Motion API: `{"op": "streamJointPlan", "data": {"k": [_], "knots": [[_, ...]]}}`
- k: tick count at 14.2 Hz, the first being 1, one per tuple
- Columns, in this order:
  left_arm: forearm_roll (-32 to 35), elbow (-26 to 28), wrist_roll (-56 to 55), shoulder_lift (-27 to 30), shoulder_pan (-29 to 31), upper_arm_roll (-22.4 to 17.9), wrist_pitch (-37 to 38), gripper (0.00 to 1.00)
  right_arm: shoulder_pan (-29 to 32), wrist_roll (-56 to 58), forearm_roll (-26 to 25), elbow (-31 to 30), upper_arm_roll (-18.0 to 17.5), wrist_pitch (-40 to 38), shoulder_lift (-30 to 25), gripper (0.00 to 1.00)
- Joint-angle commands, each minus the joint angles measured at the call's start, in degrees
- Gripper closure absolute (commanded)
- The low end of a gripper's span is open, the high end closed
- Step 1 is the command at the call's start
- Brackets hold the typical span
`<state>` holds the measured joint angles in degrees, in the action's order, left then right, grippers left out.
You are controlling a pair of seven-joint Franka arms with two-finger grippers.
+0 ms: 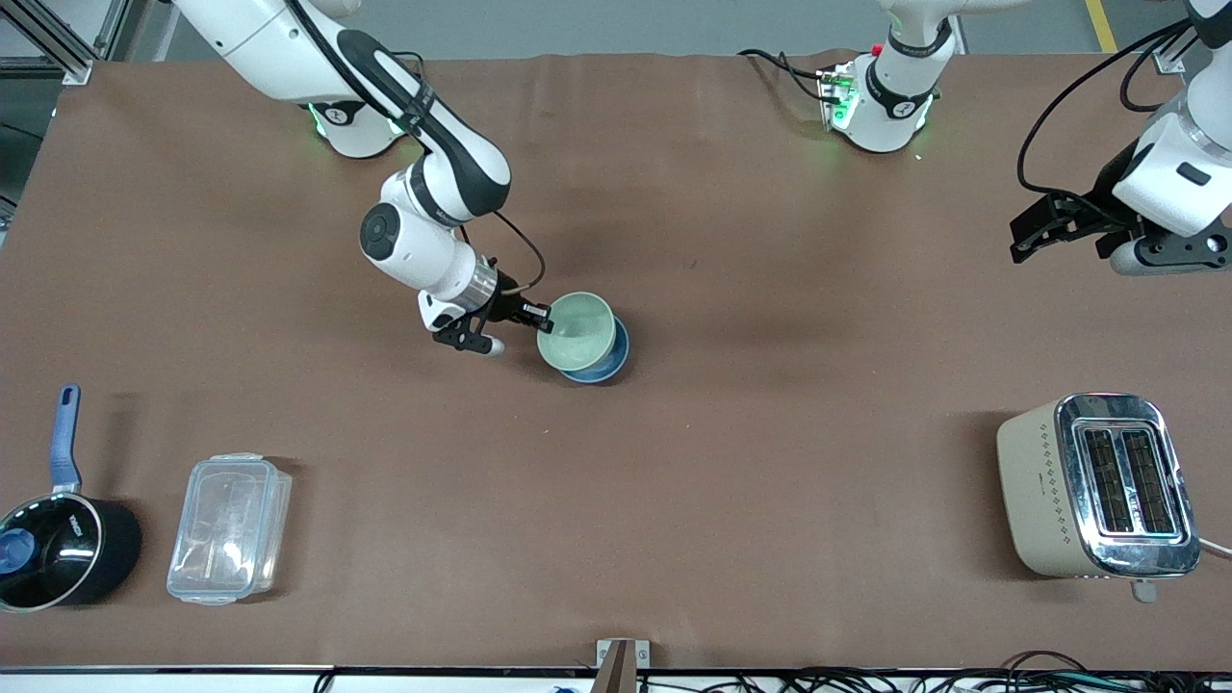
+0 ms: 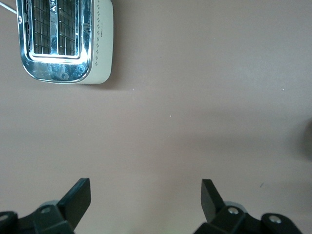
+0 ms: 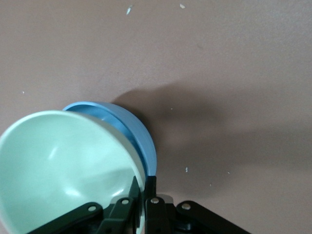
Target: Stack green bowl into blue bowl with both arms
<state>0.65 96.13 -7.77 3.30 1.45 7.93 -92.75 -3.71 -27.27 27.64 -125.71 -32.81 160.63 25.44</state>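
front view: green bowl (image 1: 576, 330) tilted, sitting partly inside the blue bowl (image 1: 606, 360) near the middle of the bench (image 1: 731, 462). right gripper (image 1: 535, 318) clenched on the green bowl's rim, at the side toward the right arm's end. left gripper (image 1: 1035, 231) up in the air over the bench at the left arm's end, released and holding nothing, waiting. toaster (image 1: 1097, 486) nearer the front camera than the blue bowl, toward the left arm's end. clear plastic container (image 1: 229, 527) and black pot with a blue handle (image 1: 53, 539) also nearer the camera than the blue bowl, toward the right arm's end, the pot closest to that end.

left wrist view: left gripper (image 2: 146, 200) spread wide over bare bench (image 2: 195, 122), nothing between the fingers (image 2: 78, 197). toaster (image 2: 63, 39) well apart from it.

right wrist view: right gripper (image 3: 141, 202) pinching the green bowl (image 3: 63, 170) rim, one finger inside, one outside. blue bowl (image 3: 131, 129) touching under the green bowl, its rim showing along one side.
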Motion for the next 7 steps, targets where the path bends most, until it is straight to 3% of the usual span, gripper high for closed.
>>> {"op": "streamJointPlan", "data": {"k": [1, 2, 3, 5, 6, 7], "knots": [[-0.7, 0.5, 0.8, 0.5, -0.3, -0.2, -0.7, 0.0, 0.2, -1.3, -0.8, 1.1, -0.6, 0.6, 1.2, 0.91], [-0.7, 0.4, 0.8, 0.5, -0.2, -0.2, -0.7, 0.0, 0.2, -1.3, -0.8, 1.2, -0.6, 0.6, 1.4, 0.87], [-0.7, 0.5, 0.8, 0.5, -0.2, -0.2, -0.7, 0.0, 0.3, -1.3, -0.8, 1.3, -0.6, 0.6, 1.4, 0.76], [-0.7, 0.5, 0.8, 0.5, -0.2, -0.2, -0.7, 0.0, 0.5, -1.6, -0.7, 1.3, -0.7, 0.6, 1.2, 0.36], [-0.7, 0.5, 0.8, 0.5, -0.2, -0.2, -0.7, 0.0, 0.4, -3.6, -0.7, 1.3, -0.8, 0.5, 0.8, 0.26], [-0.7, 0.4, 0.8, 0.5, -0.1, -0.3, -0.7, 0.0, 0.2, -5.6, -0.8, 1.9, -0.9, 0.3, 0.1, 0.22]]}}
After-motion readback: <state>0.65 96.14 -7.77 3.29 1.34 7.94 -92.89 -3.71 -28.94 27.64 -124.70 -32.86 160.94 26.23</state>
